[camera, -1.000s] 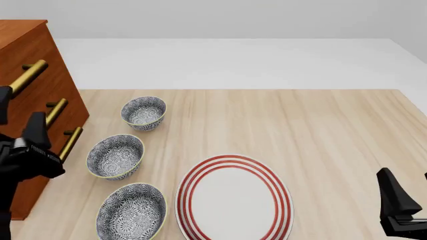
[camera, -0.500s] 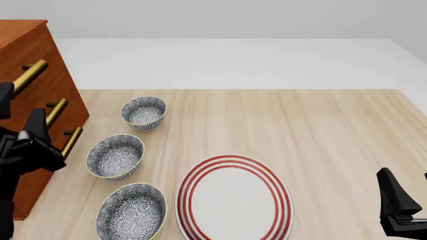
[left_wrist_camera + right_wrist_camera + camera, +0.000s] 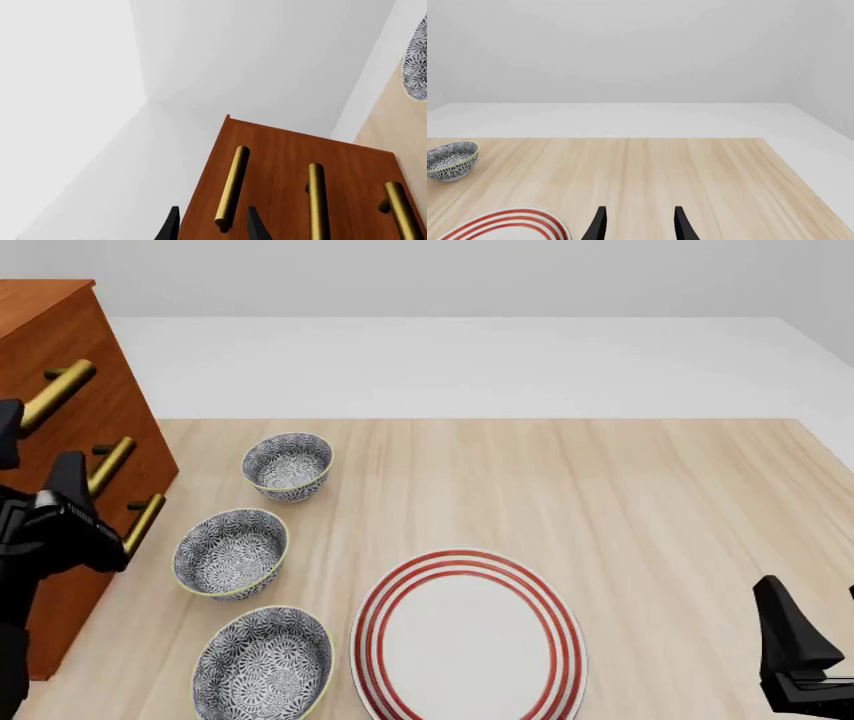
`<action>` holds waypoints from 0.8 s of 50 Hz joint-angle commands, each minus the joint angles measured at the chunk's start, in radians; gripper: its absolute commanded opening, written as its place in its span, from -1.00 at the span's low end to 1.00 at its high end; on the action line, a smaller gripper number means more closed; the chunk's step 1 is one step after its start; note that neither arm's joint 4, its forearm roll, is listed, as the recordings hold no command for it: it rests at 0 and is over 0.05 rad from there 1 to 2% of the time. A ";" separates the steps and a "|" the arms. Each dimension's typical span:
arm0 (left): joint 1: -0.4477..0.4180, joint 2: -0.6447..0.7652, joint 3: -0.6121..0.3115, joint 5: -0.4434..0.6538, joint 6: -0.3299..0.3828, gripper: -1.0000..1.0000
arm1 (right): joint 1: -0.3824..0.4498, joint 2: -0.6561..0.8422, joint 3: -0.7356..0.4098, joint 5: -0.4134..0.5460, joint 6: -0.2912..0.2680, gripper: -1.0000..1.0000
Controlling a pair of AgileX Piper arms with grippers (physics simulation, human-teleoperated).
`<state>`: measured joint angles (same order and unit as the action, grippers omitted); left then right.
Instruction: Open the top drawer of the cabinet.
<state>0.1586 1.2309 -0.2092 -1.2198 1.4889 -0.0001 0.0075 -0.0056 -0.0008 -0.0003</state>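
Left pincer (image 3: pixel 210 226) has edged toward the top drawer (image 3: pixel 267 165); fingers parted.

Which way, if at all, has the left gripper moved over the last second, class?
Yes. In the front view the left gripper has shifted slightly left and up, toward the cabinet; the patterned bowls stayed put.
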 commanded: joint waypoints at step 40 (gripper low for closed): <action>0.032 0.061 -0.043 0.000 0.002 1.00 | 0.000 0.000 0.000 0.000 0.000 1.00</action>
<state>0.1823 1.2815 -0.2450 -1.2198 1.4934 -0.0001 0.0076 -0.0056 -0.0008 -0.0003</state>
